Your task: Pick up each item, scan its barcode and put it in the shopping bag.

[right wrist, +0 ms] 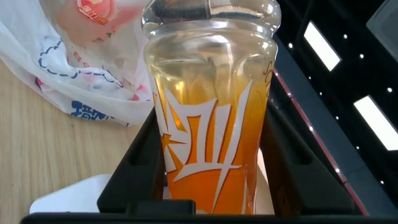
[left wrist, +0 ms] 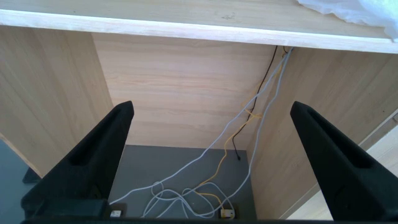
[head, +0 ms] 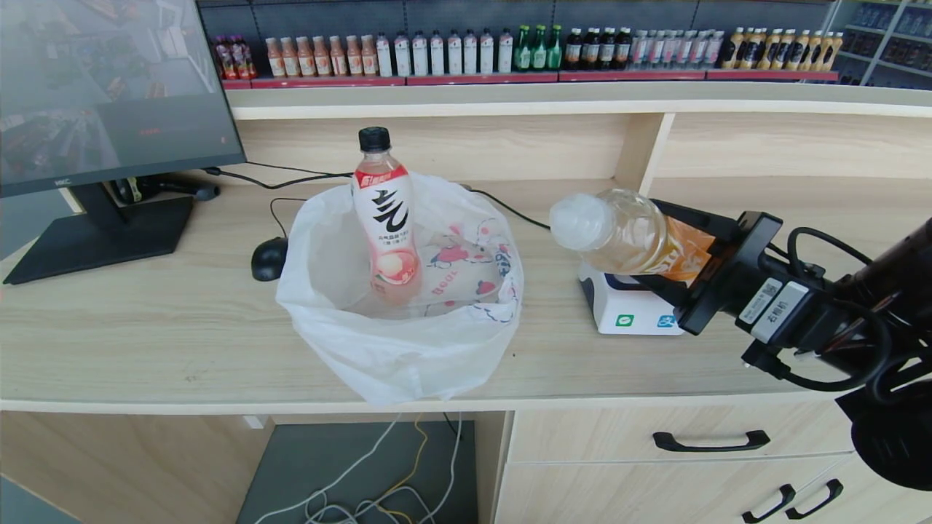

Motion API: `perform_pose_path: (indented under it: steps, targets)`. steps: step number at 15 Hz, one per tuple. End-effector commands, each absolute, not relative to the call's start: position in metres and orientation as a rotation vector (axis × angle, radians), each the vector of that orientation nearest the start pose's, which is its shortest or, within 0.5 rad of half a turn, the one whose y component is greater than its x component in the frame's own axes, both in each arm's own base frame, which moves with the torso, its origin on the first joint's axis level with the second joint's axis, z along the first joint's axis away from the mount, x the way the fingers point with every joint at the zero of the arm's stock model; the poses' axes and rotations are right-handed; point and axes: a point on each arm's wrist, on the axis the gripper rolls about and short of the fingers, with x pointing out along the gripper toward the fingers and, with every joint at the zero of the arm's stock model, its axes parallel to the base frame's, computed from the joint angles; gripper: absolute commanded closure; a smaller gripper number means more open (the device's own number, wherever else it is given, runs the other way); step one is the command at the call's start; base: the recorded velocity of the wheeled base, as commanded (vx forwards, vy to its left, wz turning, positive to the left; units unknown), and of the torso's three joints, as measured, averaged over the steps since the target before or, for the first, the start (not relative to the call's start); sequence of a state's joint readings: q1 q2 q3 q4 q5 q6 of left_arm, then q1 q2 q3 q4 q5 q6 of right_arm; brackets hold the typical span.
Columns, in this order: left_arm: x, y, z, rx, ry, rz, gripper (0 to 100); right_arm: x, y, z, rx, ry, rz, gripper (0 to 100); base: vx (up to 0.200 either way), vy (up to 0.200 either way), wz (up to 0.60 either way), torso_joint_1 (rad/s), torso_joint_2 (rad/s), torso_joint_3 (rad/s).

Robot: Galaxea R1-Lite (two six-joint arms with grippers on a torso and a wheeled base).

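The bottle (head: 619, 233) is held clamped in the right gripper (head: 659, 247) above the scanner (head: 626, 311), long axis near level, cap pointed left toward the bag (head: 393, 349)

The pink bottle's (head: 382, 204) lower part is veiled by the shopping bag's (head: 408, 356) wall. The orange bottle's (head: 626, 233) base is concealed within the right claw (head: 659, 247). The scanner (head: 630, 316), at the bottle's 6 o'clock, is partly covered by both. The monitor (head: 109, 87) is cut off at the upper and left edges. Labels on the shelf bottles (head: 466, 52) are too small to be read.
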State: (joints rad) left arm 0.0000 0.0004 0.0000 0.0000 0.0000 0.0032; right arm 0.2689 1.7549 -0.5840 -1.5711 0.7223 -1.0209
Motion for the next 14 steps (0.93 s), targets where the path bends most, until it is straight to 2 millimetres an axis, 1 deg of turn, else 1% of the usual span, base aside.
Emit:
perform_pose_path:
  steps: [1,14]
  targets:
    - [-0.0228,0.0,0.0755,0.003,0.0,0.0,0,0.2677,0.09,0.2008,-1.013,-0.874,0.69,100,0.0,0.0,0.0,0.0,0.0,0.0]
    - [-0.0228,0.0,0.0755,0.005,0.0,0.0,0,0.2662,0.09,0.2022,-1.013,-0.879,0.689,100,0.0,0.0,0.0,0.0,0.0,0.0]
